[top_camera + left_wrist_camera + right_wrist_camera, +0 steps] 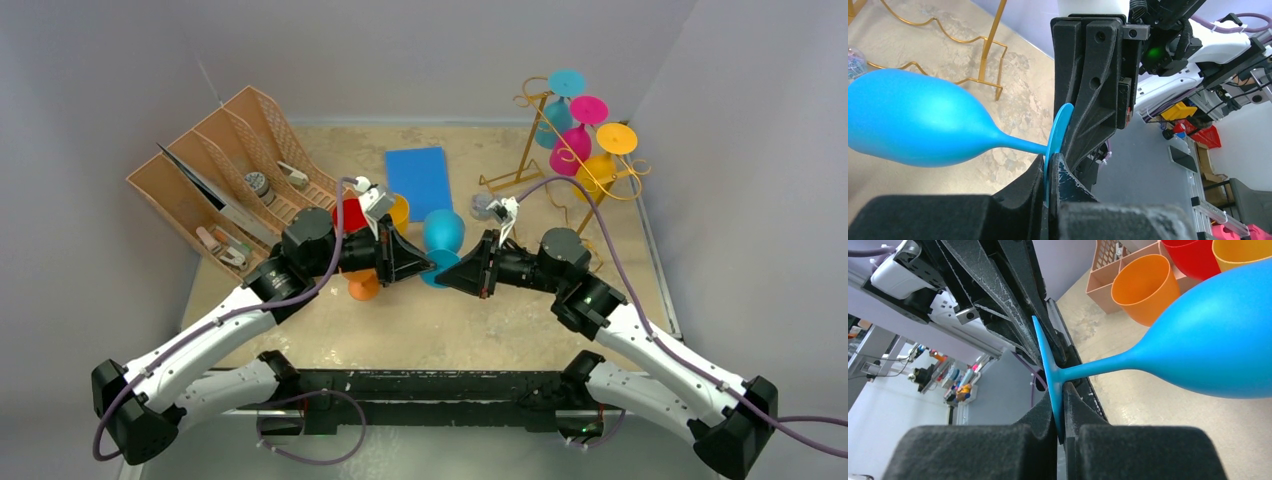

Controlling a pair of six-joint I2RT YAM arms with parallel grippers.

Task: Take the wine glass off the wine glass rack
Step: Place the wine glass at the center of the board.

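Observation:
A blue wine glass (443, 231) is held sideways over the table's middle, its bowl pointing away from the arms. My left gripper (427, 264) and my right gripper (447, 272) meet tip to tip at its round foot. In the left wrist view my left gripper (1053, 161) is shut on the foot's edge (1059, 125). In the right wrist view my right gripper (1060, 392) is shut on the same foot (1045, 352). The gold wire wine glass rack (527, 150) stands at the back right. It holds a teal, a pink and a yellow glass (597, 172).
A brown slotted organizer tray (222, 160) stands at the back left. A blue pad (418, 180) lies at the back middle. Red (349, 214) and yellow (399, 210) cups sit behind my left gripper, and an orange one beneath it. The rack's wavy base (968, 37) shows in the left wrist view.

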